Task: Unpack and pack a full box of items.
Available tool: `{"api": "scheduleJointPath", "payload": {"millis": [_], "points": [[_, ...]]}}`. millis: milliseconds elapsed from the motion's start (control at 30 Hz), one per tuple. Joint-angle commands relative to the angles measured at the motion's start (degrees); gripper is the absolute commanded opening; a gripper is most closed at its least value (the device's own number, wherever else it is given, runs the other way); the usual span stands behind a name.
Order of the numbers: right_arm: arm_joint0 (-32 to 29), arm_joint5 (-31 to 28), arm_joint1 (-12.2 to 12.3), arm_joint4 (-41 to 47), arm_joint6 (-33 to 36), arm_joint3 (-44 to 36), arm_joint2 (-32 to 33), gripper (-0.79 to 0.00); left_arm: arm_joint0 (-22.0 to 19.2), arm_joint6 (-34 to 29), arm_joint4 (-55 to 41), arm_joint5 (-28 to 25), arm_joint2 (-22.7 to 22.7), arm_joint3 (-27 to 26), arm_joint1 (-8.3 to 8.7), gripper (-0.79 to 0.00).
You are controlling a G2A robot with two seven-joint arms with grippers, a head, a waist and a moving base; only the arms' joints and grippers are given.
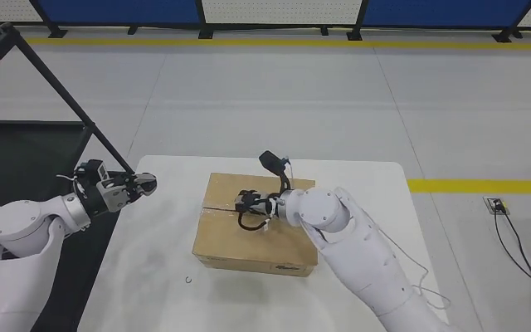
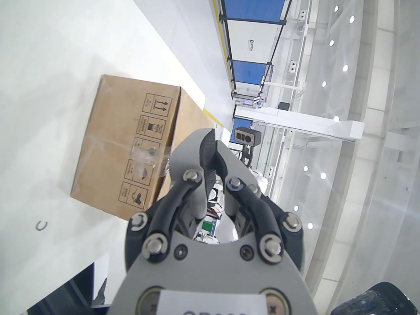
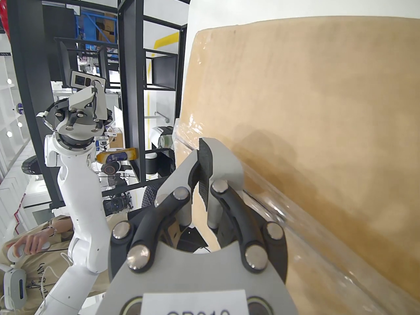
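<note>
A brown cardboard box (image 1: 241, 241) sits closed on the white table (image 1: 158, 282), its top seam sealed with clear tape (image 3: 262, 195). My right gripper (image 1: 246, 205) is over the box top near the taped seam, fingers shut with nothing between them; in its own view the right gripper (image 3: 204, 162) is just above the cardboard (image 3: 311, 106). My left gripper (image 1: 146, 184) hangs at the table's left edge, apart from the box, also shut and empty. In the left wrist view the left gripper (image 2: 211, 147) points toward the box's printed side (image 2: 131, 145).
A small dark ring (image 1: 189, 280) lies on the table in front of the box, seen too as the ring (image 2: 41, 226). A black frame pole (image 1: 66, 100) slants behind the left arm. Bare table lies to the left and front of the box.
</note>
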Motion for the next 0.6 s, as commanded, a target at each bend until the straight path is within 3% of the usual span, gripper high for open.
{"api": "scheduleJointPath", "payload": {"millis": [0,267,567], "points": [[-2.11,1.09,0.98,-1.70,1.61,-2.38,2.18,-0.785,-0.29,0.17,0.14,0.16,0.40,-0.22,-0.03,-0.785],[-8.77,4.86,3.85,-8.19,4.51,-9.09,8.48,-0.785,-1.70,0.53,0.93,0.67,2.56,-0.99,-0.22,-0.785],[-17.62,4.09,6.72,-8.07,5.42,-17.42,19.88,-0.785,-2.52,1.07,0.94,0.71,3.81,-0.36,-0.34,-0.785]]}}
